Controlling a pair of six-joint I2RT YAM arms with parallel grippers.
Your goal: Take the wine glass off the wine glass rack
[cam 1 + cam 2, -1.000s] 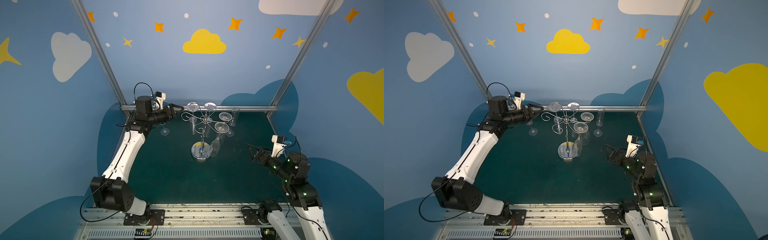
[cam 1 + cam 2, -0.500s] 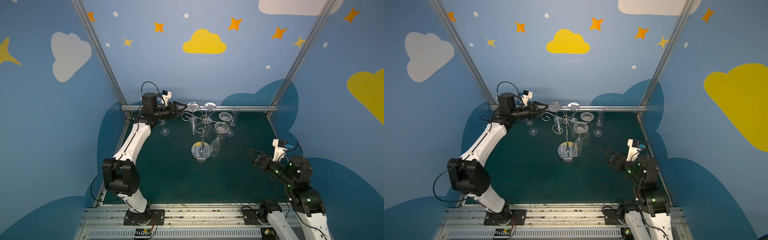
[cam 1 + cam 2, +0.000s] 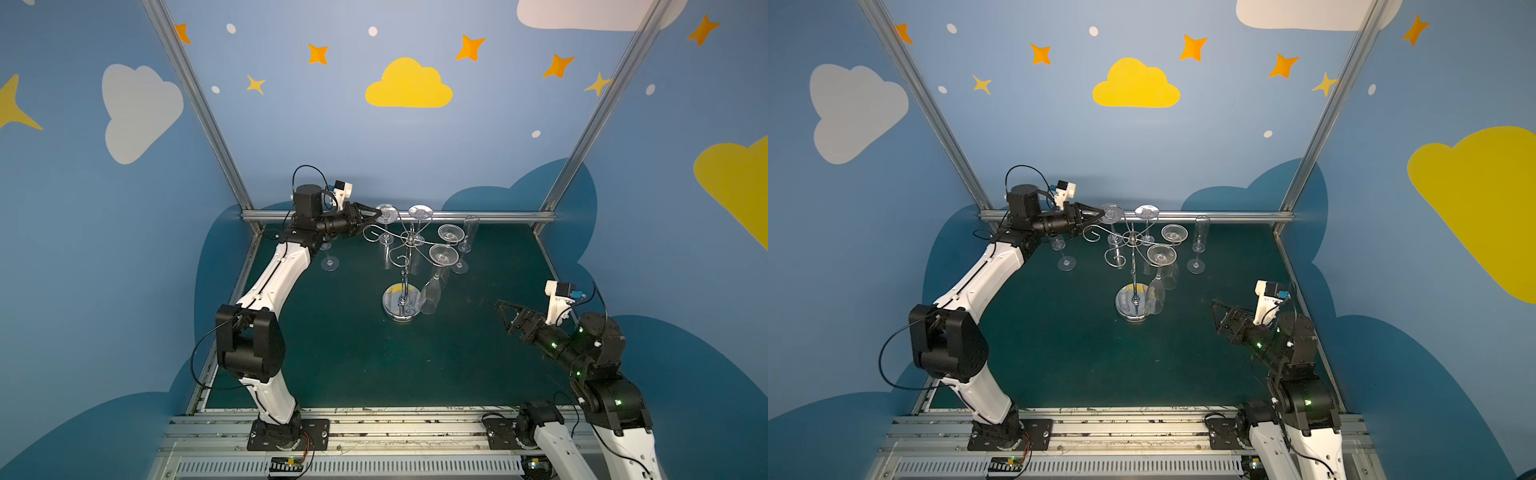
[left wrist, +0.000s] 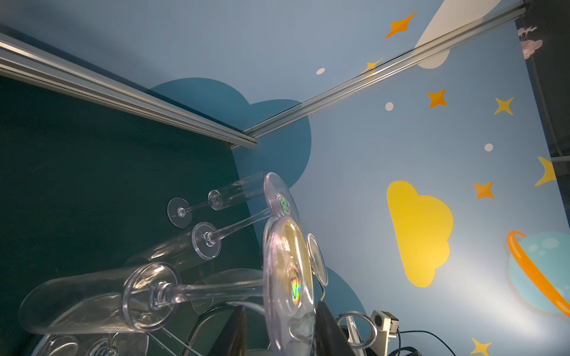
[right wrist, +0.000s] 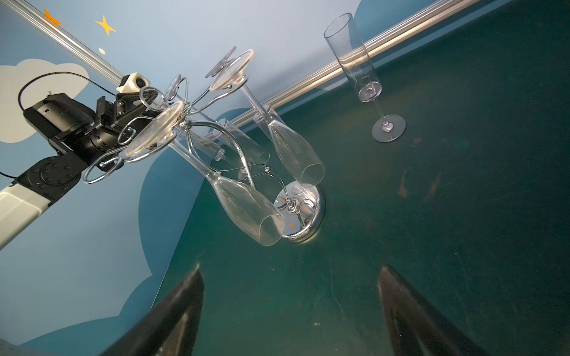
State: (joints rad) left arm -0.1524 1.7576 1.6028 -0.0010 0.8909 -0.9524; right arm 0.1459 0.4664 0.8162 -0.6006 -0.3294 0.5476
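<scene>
The chrome wine glass rack (image 3: pixel 402 272) (image 3: pixel 1133 270) stands mid-table on its round mirror base (image 5: pixel 317 212), with several clear glasses hanging bowl-down from its curled arms. My left gripper (image 3: pixel 376 215) (image 3: pixel 1100 214) (image 4: pixel 282 326) is at the rack's rear-left arm. Its jaws straddle the round foot of the wine glass (image 3: pixel 387 213) (image 3: pixel 1112 212) (image 4: pixel 287 277) hanging there. One finger (image 4: pixel 330 333) lies against the foot and a gap shows on the other side. My right gripper (image 3: pixel 503 316) (image 3: pixel 1217 316) (image 5: pixel 290 267) hovers open and empty, low at the right, well away from the rack.
One flute (image 3: pixel 468 232) (image 3: pixel 1199 237) (image 5: pixel 361 71) stands upright at the back right of the green table (image 3: pixel 374 353). Another glass (image 3: pixel 329 262) (image 3: pixel 1066 262) stands under the left forearm. An aluminium rail (image 3: pixel 498 216) and blue walls close in behind the rack.
The left arm swung in and reached right, bringing its gripper onto the rear-left glass's foot while the jaws narrowed. The right arm drew back and a little lower, its jaws staying wide.
</scene>
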